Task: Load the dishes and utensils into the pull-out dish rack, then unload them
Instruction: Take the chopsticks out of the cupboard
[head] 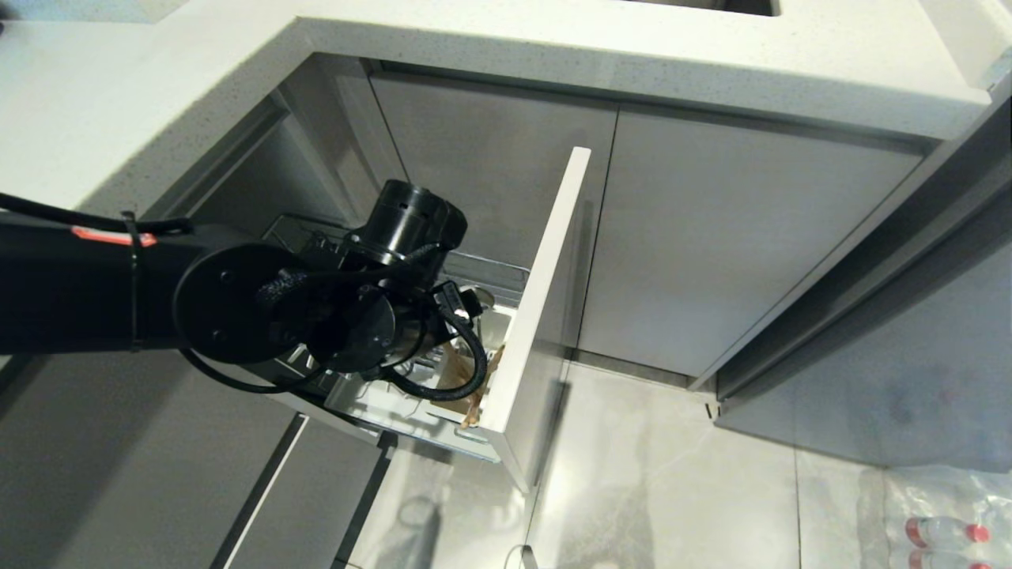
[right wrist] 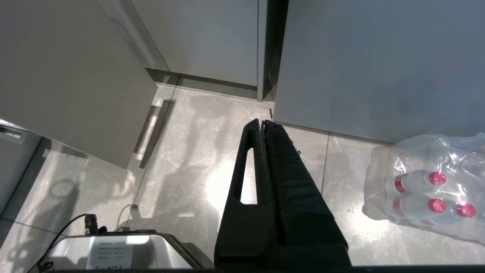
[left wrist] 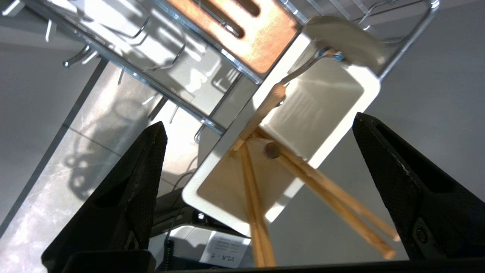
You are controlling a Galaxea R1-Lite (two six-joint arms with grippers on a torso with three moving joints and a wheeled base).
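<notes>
The left gripper (left wrist: 257, 125), fingers spread wide and empty, hovers over the white utensil cup (left wrist: 343, 125) in the pull-out dish rack (head: 506, 273). Chopsticks (left wrist: 322, 189) and spoon (left wrist: 341, 40) stand in the cup. The right gripper (right wrist: 262, 123) hangs pressed together above the floor (right wrist: 189, 151)

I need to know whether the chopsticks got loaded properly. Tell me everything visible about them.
The chopsticks are long, thin sticks of light wood with round butt ends. They stand tilted in the white utensil cup of the pull-out rack, crossing each other and leaning on its rim, upper ends sticking well out. A metal spoon shares the cup. The open left gripper hangs over them, its fingers apart on either side, touching neither stick.
</notes>
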